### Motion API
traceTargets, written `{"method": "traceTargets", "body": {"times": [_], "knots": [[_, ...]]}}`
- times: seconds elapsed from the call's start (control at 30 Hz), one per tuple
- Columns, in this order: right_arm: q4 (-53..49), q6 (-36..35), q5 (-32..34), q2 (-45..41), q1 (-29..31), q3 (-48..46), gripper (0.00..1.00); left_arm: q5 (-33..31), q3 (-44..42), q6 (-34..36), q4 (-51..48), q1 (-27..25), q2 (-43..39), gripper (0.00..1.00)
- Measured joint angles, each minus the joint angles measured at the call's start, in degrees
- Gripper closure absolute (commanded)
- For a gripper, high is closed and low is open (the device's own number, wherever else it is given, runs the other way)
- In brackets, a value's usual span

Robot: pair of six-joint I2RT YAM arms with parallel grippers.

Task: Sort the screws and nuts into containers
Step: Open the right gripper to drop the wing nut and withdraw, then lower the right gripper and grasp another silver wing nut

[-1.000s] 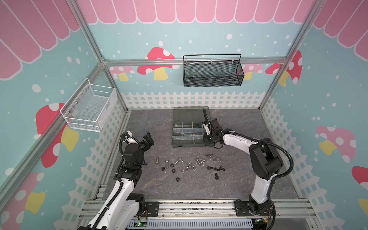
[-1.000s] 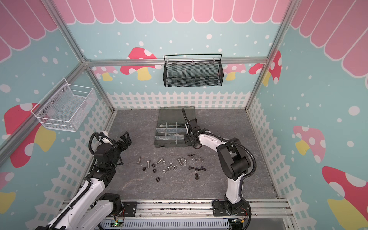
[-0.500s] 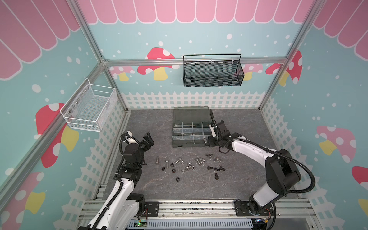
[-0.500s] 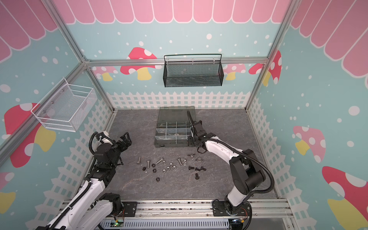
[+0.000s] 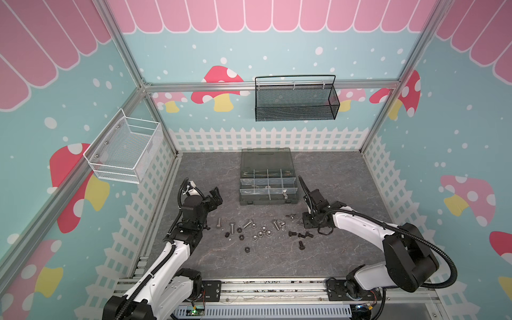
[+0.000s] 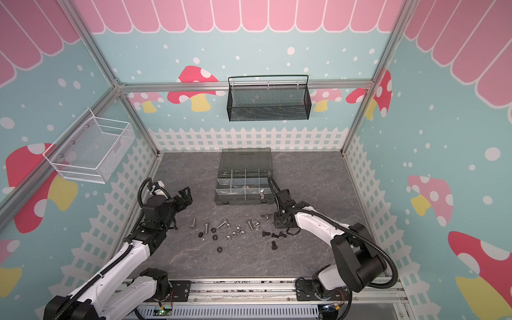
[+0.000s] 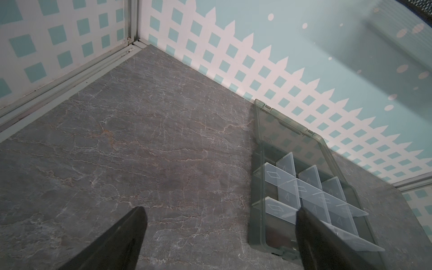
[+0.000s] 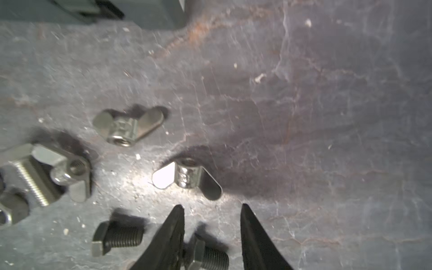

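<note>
The right gripper [image 8: 211, 207] hangs low over the floor [image 8: 327, 117], its fingers partway apart and gripping nothing. Just ahead of the tips lies a wing nut [image 8: 187, 178], clear of both fingers. A second wing nut [image 8: 128, 127] lies farther ahead, toward the pile side. Back from the tips, between the fingers, a black screw [image 8: 208, 256] lies on the floor with its head close against one finger; whether they touch cannot be told. A second black screw [image 8: 117, 238] lies just outside that same finger. Beyond it is a silver screw [image 8: 30, 177] with a third wing nut [image 8: 74, 173] against it. Outside the other finger the floor is bare right across the wrist view. Well ahead, past the wing nuts, the near corner of the case [image 8: 145, 14] closes that way.

The left gripper [image 7: 221, 208] is held up off the floor, its fingers spread wide and empty. Ahead of them bare floor runs to the rails [image 7: 70, 79] at the wall corner. One finger overlaps the case's near edge in the wrist view. The compartments [image 7: 306, 187] and the open lid [image 7: 287, 135] lie ahead of that finger.

In both top views the loose screws [image 5: 232, 227] and nuts [image 5: 260, 234] lie scattered between the two grippers, on the near side of the case and apart from it. Open floor lies nearer still.
</note>
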Motion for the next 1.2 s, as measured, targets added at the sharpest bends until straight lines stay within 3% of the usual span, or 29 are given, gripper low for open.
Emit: {"method": "traceTargets", "body": {"times": [0.47,0.67,0.87,1.2], "knots": [[0.9,0.7,-1.4,2.0,0.1,-2.2,0.33,0.0,0.7,-1.5,0.7,-0.9,1.3,0.0],[2.4,0.4,-0.4,5.6,0.1,-0.1,0.29,0.0,0.7,-1.7,1.3,-0.9,1.5,0.0],[3.1,0.7,2.0,8.0,0.1,1.9,0.3,0.0,0.7,-2.1,1.6,-0.9,1.6,0.0],[4.4,1.0,2.2,10.9,0.1,4.6,0.44,0.0,0.7,-2.3,1.7,-0.9,1.7,0.0]]}}
